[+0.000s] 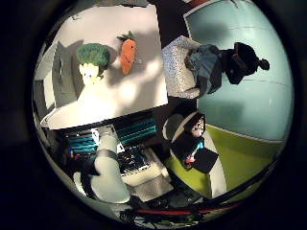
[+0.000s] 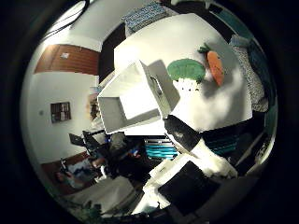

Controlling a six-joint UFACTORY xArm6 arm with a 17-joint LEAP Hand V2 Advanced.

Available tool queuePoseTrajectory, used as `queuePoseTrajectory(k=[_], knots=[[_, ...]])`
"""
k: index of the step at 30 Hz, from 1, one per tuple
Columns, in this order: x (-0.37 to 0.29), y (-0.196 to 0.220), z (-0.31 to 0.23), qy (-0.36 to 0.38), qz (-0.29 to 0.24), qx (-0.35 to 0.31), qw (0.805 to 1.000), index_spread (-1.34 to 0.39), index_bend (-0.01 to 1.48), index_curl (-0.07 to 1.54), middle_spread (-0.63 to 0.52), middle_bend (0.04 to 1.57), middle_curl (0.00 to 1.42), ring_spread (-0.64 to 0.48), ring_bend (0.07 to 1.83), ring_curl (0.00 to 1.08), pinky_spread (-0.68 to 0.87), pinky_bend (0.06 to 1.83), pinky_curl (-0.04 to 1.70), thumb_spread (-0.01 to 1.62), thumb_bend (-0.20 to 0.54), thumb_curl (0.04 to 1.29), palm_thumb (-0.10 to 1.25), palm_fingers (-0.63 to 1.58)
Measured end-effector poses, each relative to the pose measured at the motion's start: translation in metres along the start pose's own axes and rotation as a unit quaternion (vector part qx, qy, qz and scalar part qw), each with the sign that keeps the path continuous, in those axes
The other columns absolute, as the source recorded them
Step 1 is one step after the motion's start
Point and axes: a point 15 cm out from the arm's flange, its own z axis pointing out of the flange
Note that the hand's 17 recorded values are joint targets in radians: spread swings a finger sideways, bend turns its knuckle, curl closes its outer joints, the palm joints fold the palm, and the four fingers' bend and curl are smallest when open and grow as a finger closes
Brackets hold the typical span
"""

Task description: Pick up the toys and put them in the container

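On the white counter (image 2: 219, 107) we see the task's things laid out well apart from our palm. Largest of them is the white container (image 2: 135, 95), a box with an open top and a slot handle in its side wall; it sits at one end of the counter, and its inside shows only bare white walls and floor. Just beside the container's handled wall lies the broccoli toy (image 1: 92, 61), a plush with a green crown and a pale stem, flat on the counter top. Near it, a little further from the container, lies the smaller carrot toy (image 1: 127, 55), orange with a green tuft, also flat on the counter and not touching the broccoli toy. Both toys lie outside the container. Our robot hand (image 1: 111, 170) shows only as white and black parts reaching in from the views' edges, away from the counter top; what we see of its fingers looks extended, with nothing held between them.
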Motion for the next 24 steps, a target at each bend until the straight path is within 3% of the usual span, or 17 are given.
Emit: queuePoseTrajectory(k=[12, 24], knots=[[0.026, -0.04, -0.018, -0.002, 0.043, 0.01, 0.999, -0.27, 0.16, 0.28, 0.0, 0.24, 0.34, 0.2, 0.47, 0.21, 0.51, 0.69, 0.19, 1.16, -0.02, 0.35, 0.62, 0.24], [0.06, -0.108, 0.041, -0.057, 0.136, 0.016, 0.989, -0.16, 0.15, 0.28, 0.1, 0.21, 0.33, 0.23, 0.46, 0.21, 0.51, 0.72, 0.2, 1.17, -0.02, 0.34, 0.6, 0.17]])
